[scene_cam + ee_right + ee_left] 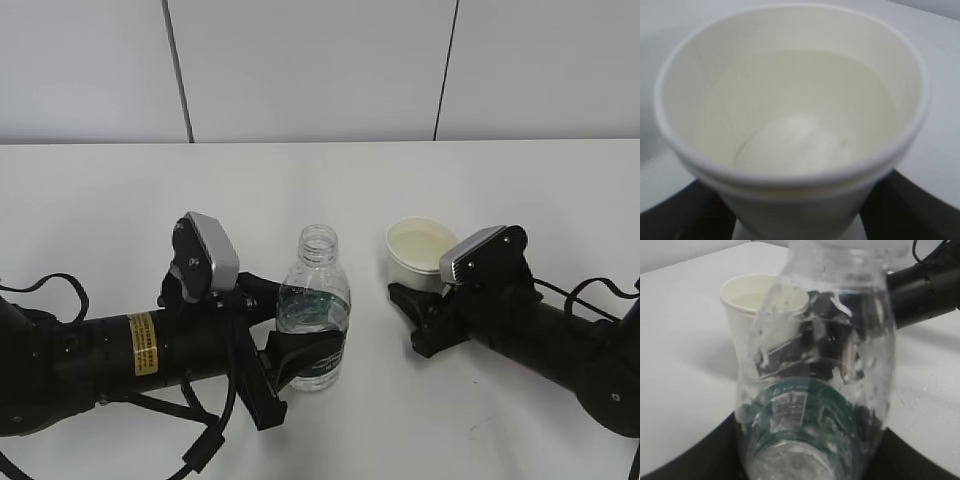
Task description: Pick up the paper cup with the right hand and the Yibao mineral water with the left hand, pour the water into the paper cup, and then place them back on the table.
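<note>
the yibao mineral water (313,310) stands uncapped near the middle of the table (320,180), with the left hand (268,350) clamped round its labelled lower body. the paper cup (420,255) sits just to its right, hugged by the right hand (420,310) (water seems to be in it already, though the wrist view is blurry). looks like set-down time: both arms should check the bases sit flat, then spread the fingers slowly and back straight out without nudging anything.
</note>
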Controlling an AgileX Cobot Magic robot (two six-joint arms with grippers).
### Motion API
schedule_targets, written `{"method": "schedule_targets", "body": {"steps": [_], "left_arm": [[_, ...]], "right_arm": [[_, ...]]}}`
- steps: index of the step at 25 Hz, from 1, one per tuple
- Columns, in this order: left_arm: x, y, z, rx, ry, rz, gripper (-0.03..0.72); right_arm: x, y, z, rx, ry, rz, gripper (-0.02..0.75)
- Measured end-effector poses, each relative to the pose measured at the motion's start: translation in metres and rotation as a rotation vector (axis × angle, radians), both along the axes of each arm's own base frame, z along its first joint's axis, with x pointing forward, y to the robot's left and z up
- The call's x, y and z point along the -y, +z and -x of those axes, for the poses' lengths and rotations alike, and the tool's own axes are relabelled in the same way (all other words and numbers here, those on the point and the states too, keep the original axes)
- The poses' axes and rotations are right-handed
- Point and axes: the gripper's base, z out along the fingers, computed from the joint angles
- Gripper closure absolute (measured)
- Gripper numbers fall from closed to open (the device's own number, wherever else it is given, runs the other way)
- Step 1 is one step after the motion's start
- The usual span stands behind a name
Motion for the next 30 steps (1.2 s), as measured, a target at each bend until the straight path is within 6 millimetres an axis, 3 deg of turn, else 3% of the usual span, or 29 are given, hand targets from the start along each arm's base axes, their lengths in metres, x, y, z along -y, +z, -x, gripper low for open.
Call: {"method": "schedule_targets", "body": {"steps": [8, 16, 30], "left_arm": [[-0.005, -0.005, -0.010, 0.009, 0.127, -0.003, 0.303], [0.000, -0.005, -0.032, 0.062, 0.200, 0.015, 0.303], [0.002, -0.014, -0.056, 0.048, 0.345, 0.052, 0.303]], "right_arm": [[0.002, 0.000, 0.017, -0.017, 0.036, 0.033, 0.224], [-0.006, 0.005, 0.036, -0.025, 0.184, 0.046, 0.224], [-0.005, 0.005, 0.036, -0.030, 0.171, 0.046, 0.224]]}}
